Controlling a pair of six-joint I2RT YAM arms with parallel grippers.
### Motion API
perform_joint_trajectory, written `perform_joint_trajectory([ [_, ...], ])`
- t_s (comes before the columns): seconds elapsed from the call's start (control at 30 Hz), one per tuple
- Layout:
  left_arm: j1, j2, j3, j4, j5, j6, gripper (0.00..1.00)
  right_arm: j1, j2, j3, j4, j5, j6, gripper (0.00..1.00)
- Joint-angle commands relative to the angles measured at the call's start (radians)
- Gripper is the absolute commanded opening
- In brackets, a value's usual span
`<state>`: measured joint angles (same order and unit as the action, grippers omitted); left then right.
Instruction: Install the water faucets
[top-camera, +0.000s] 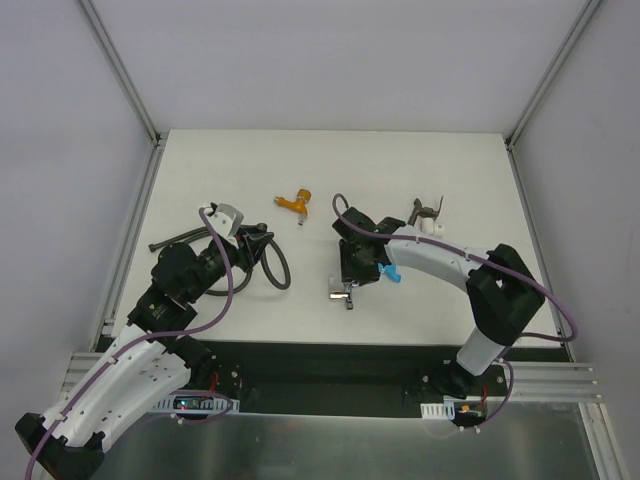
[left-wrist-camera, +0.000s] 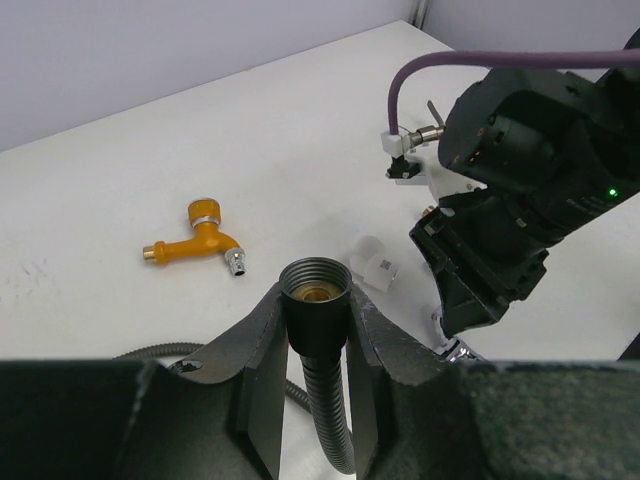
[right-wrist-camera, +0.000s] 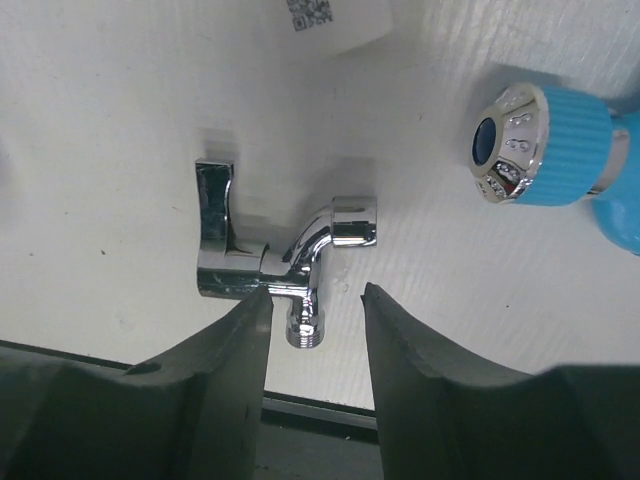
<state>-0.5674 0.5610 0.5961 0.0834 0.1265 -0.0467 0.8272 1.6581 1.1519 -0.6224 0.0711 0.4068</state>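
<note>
Across the white bench (top-camera: 450, 170), no faucet looks installed yet. At nine o'clock the left tool (left-wrist-camera: 315, 305) is clenched on the threaded end of the hose (left-wrist-camera: 328, 400). The right tool (right-wrist-camera: 315, 300), jaws apart, straddles the chrome faucet (right-wrist-camera: 300, 255) lying near six, with the blue faucet (right-wrist-camera: 560, 140) at its three. The orange faucet (top-camera: 295, 204) lies loose at twelve and the grey faucet (top-camera: 425, 212) at one.

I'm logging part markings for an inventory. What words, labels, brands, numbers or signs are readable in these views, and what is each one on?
No word, brand or number is legible in any view.
Square printed code label on the white fitting: a pattern only, with no readable text.
Embossed characters on the metal cap of the blue faucet: too blurred to read.
Chrome faucet: no marking visible.
</note>
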Motion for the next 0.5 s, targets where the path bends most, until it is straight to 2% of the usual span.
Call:
perform_joint_trajectory([
  [0.0, 0.009, -0.007, 0.041, 0.044, 0.027, -0.019, 0.00, 0.009, 0.046, 0.039, -0.051, 0.038, 0.082, 0.43],
  [0.27, 0.008, -0.012, 0.041, 0.044, 0.030, -0.021, 0.00, 0.013, 0.132, 0.052, -0.037, 0.041, 0.144, 0.36],
  [0.47, 0.008, -0.012, 0.041, 0.044, 0.027, -0.021, 0.00, 0.013, 0.172, 0.048, 0.001, 0.047, 0.191, 0.35],
])
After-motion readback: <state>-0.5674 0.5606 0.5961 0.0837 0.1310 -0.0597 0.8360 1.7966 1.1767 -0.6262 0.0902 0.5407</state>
